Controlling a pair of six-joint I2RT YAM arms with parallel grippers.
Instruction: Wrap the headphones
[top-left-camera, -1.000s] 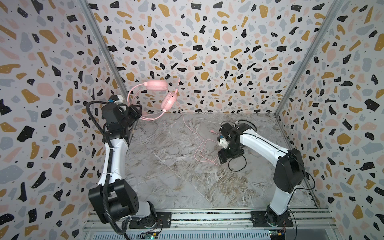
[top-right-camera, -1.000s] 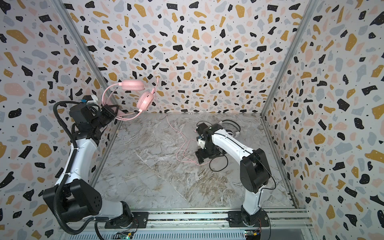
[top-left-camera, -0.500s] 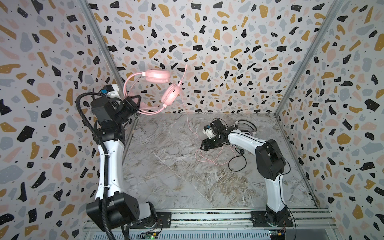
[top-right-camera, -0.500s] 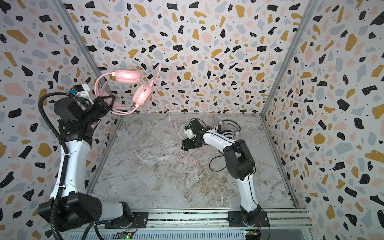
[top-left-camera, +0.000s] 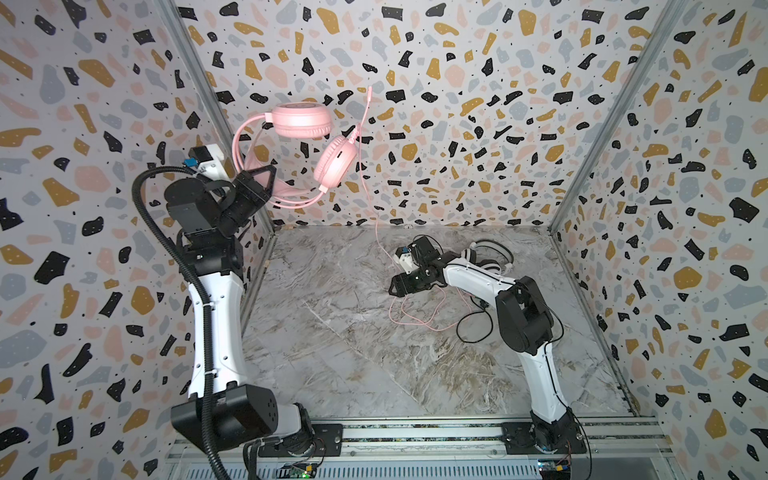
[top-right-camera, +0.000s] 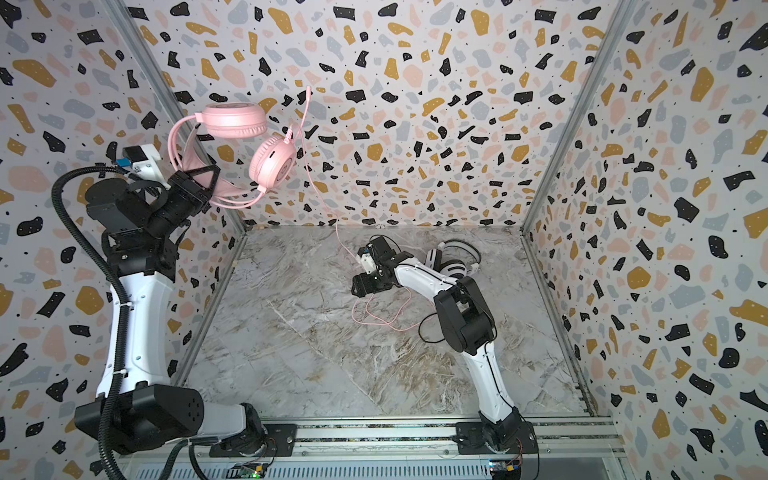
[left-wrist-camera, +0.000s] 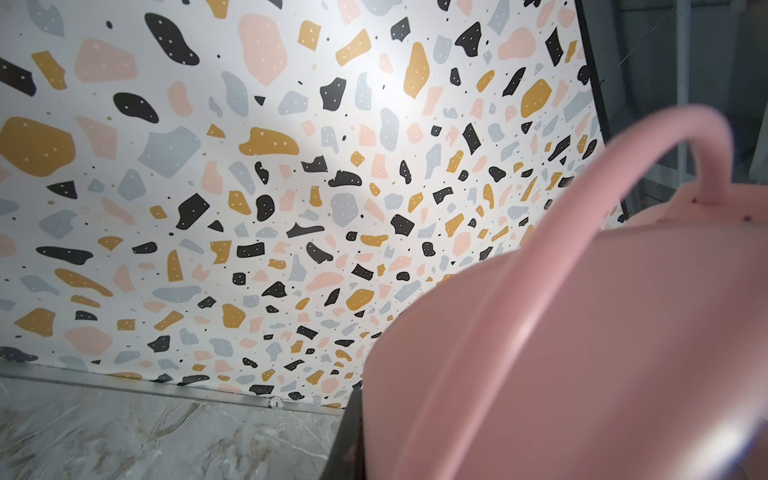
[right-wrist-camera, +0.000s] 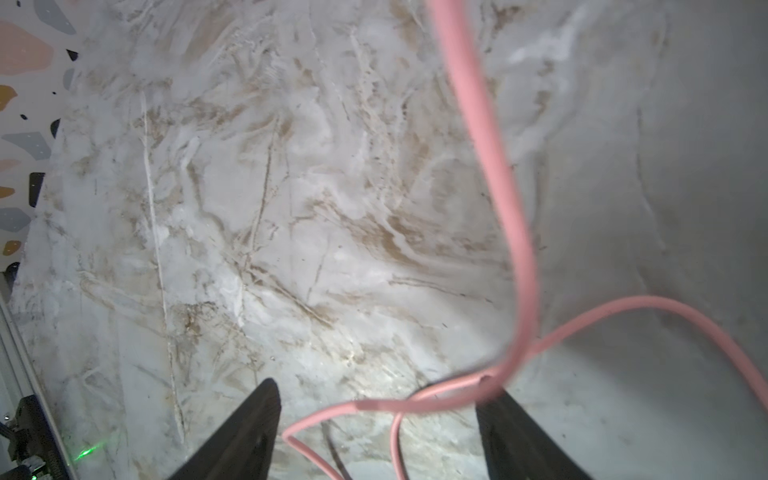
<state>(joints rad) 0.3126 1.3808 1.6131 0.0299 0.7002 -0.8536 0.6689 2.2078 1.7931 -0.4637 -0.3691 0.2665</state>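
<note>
Pink-on-pink: clamping the pink headset (top-left-camera: 299, 120) by its band in the left gripper (top-left-camera: 264, 180), jaws hidden close up. Straddling pink cord (right-wrist-camera: 511, 216) with right gripper (top-left-camera: 397, 286) spread wide, half hiding white headset (top-right-camera: 457, 264) behind its wrist.

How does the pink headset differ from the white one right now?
The pink headset hangs in the air, clamped by its headband in the left gripper; the white headset lies on the table at the back. The pink cord dangles to the table; the black cord lies flat. Both cords are unwound.
</note>
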